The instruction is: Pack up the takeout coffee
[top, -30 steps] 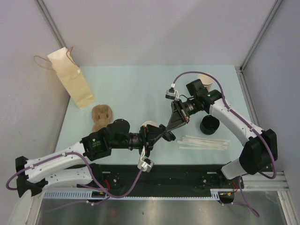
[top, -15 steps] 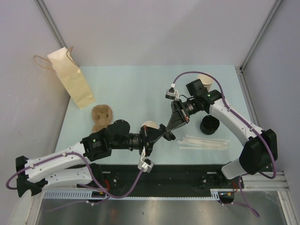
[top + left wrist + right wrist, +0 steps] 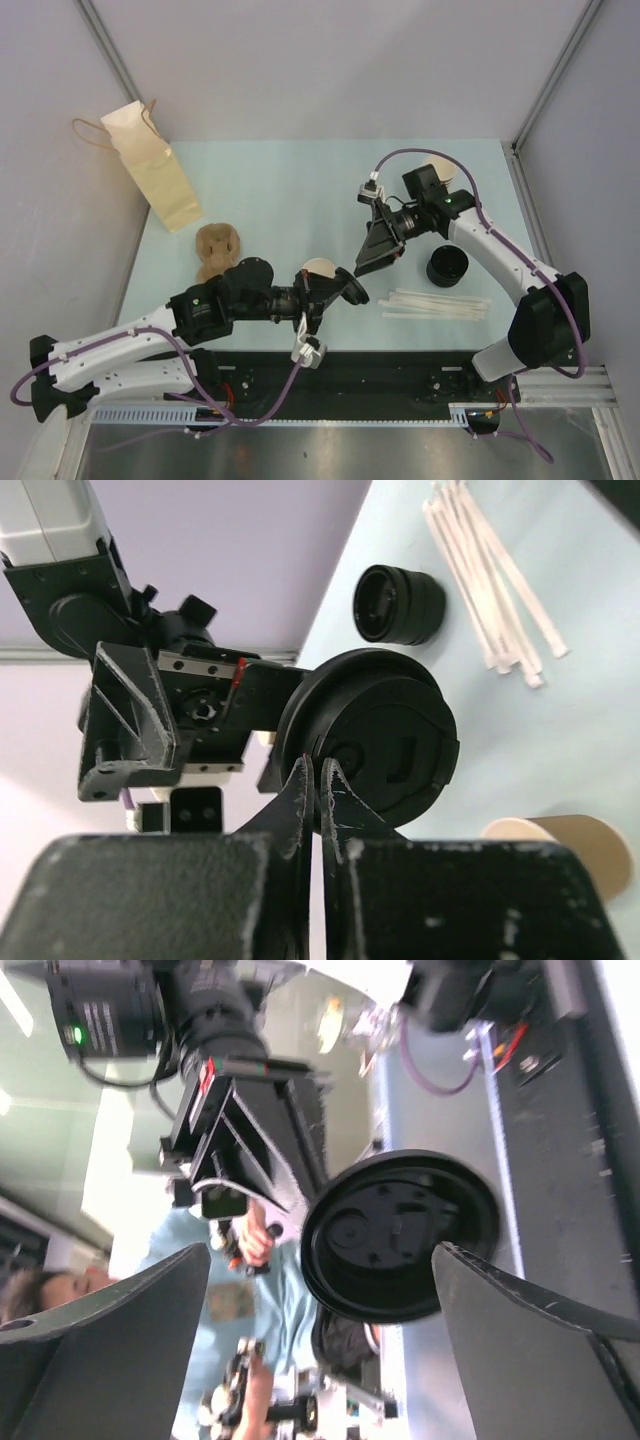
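Observation:
A single black lid [image 3: 351, 290] hangs in the air with my left gripper [image 3: 332, 287] shut on its rim. In the left wrist view the thin fingertips [image 3: 303, 780] pinch the edge of the lid [image 3: 385, 742]. My right gripper [image 3: 374, 257] stands open just up and right of it. In the right wrist view the lid [image 3: 400, 1235] floats between the wide jaws of the right gripper [image 3: 320, 1260], touching neither. A lidless tan paper cup [image 3: 320, 268] stands on the table beside my left gripper and also shows in the left wrist view [image 3: 560, 835]. No lidded takeout coffee is in view.
A tan paper bag [image 3: 152, 180] lies at the far left, with a brown pulp cup carrier [image 3: 218, 250] near it. A stack of black lids [image 3: 447, 267] and wrapped straws [image 3: 435, 303] lie on the right. Behind the right arm stands a stack of tan cups [image 3: 437, 168].
My right gripper has opened and let go of the lid. My left gripper has shut on the lid's rim and now holds it alone.

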`<state>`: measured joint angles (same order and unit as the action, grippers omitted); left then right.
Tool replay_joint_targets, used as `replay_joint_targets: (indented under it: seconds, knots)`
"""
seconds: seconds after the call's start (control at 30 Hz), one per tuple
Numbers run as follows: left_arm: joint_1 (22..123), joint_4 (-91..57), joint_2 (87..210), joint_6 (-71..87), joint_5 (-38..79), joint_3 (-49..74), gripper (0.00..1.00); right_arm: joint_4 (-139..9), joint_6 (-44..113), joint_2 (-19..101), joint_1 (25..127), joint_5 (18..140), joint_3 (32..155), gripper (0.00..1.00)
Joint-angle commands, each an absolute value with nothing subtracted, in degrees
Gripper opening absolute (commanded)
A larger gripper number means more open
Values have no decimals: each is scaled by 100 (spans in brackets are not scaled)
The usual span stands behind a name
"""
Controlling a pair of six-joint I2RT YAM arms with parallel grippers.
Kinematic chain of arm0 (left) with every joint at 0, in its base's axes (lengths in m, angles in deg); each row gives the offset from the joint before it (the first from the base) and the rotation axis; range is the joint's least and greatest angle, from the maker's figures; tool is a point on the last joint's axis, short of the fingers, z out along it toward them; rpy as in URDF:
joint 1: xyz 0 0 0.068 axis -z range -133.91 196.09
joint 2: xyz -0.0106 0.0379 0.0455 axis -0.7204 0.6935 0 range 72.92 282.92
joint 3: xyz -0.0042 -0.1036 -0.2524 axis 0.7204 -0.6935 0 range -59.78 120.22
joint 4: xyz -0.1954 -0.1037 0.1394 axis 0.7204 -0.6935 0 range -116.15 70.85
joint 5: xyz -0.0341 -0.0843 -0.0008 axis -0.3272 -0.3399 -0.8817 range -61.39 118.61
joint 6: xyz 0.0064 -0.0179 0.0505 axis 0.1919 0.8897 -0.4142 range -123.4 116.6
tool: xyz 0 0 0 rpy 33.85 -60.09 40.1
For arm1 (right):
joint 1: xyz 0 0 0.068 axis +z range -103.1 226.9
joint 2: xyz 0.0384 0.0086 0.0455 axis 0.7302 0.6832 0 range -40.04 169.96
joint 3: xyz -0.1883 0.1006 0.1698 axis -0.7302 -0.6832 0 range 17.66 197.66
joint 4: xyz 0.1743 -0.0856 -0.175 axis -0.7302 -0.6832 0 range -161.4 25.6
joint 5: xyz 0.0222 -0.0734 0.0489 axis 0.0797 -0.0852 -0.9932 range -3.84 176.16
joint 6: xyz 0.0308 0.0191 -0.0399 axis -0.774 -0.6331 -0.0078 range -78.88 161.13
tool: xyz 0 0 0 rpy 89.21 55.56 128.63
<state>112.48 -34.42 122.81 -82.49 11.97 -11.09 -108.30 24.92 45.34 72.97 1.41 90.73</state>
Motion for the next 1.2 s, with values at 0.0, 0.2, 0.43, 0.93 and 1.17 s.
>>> replay_joint_targets:
  seconds: [0.0,0.2,0.43,0.93,1.17]
  knots:
    - [11289,-3962,12152,-7190,1235,-653,0,-10334,2215,4583,6819,362,9113,100]
    - [11175,-5015,12626,-4995,1578,234,0,-10367,2695,4530,5808,1363,9367,100]
    - [9743,-6044,13768,-2978,832,1430,0,-11424,4104,4381,5569,3612,10036,100]
    - [7553,-6670,15676,-621,-418,2082,0,-10816,5537,3431,5947,5093,10124,100]
    - [7457,-6196,15703,-384,-347,1538,0,-10967,5133,3976,6368,4415,9905,100]
